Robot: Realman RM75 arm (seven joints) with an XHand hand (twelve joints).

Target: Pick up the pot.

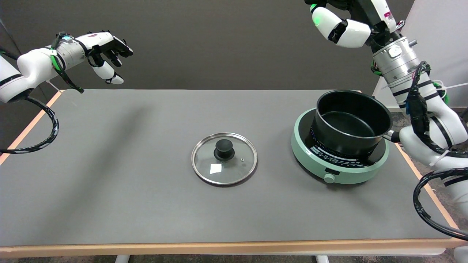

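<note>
Black pot (pixel 351 123) sits open on the green cooker (pixel 338 168), its handle hidden behind the right arm (pixel 420 106). The right hand (pixel 338 25) is cut off above the cooker; grip can't be read. Glass lid (pixel 224 158) lies left of the cooker.

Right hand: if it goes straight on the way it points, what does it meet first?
Probably the pot's handle, which sits close against the right hand; depth is unclear.
</note>
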